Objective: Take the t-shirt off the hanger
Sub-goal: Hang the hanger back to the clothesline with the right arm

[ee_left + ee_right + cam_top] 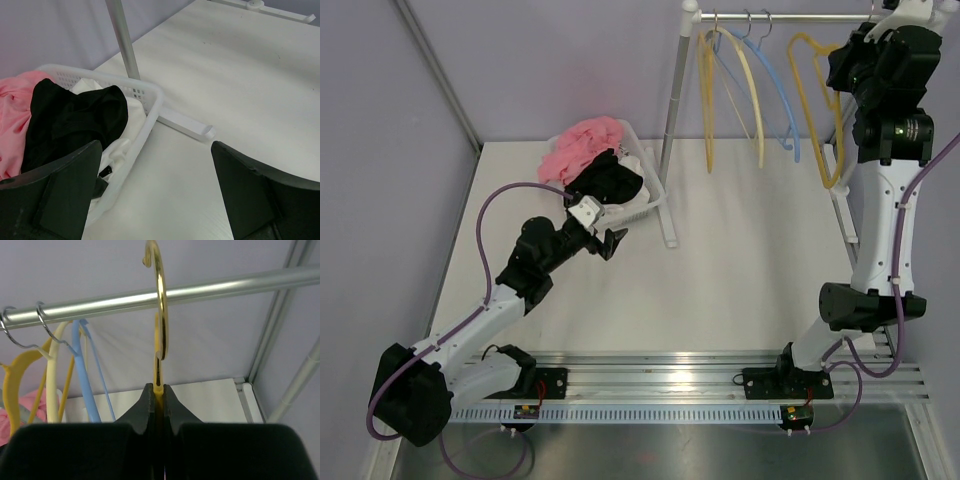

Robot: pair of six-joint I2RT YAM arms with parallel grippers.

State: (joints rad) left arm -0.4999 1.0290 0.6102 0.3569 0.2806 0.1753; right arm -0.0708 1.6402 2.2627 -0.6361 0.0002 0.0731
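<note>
White table [740, 280], clothes rail [225, 287], white basket [150, 107] holding black t-shirt [75, 120] over pink garment [15, 110], bare yellow hanger [161, 315] hook at rail, right gripper [158, 395] clamped on its neck, left gripper [156, 146] spread wide beside basket.

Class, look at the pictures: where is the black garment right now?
In the top view the black garment lies in the white basket at the far left of the table, beside pink cloth, just beyond the open left claw.
</note>
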